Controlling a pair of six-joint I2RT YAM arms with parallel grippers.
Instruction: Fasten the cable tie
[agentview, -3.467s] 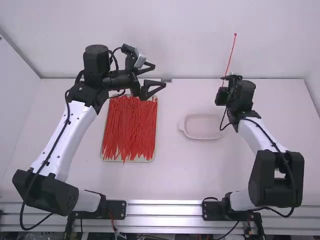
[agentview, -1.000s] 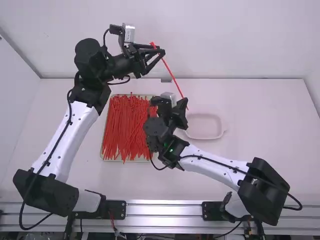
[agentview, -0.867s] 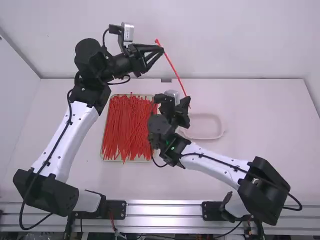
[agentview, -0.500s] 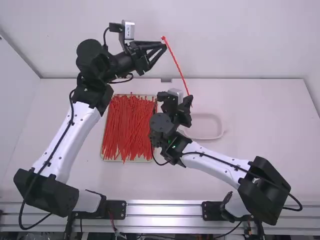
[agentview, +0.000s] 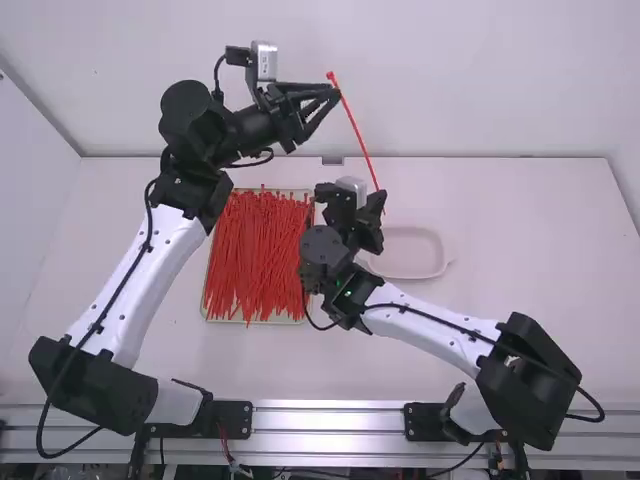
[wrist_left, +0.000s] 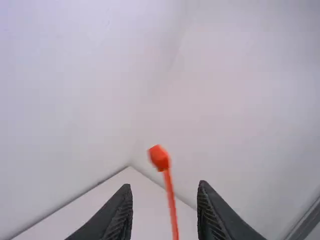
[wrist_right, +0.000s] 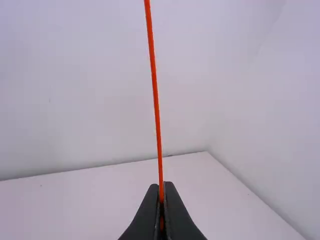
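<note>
Currently right claw (wrist_right: 160, 192) clenched on thin red plastic cable tie (wrist_right: 154, 100); long axis near upright, head topmost, within released left claw (wrist_left: 165, 205).

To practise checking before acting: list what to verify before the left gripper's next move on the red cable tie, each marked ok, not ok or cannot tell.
1. The right gripper is shut on the cable tie: ok.
2. The cable tie stands straight out of it: ok.
3. The left gripper is open: ok.
4. The head lines up between the left fingers: ok.
5. The cable tie is fastened into a loop: not ok, it is straight.
6. The pile of spare ties lies apart from both grippers: ok.
</note>
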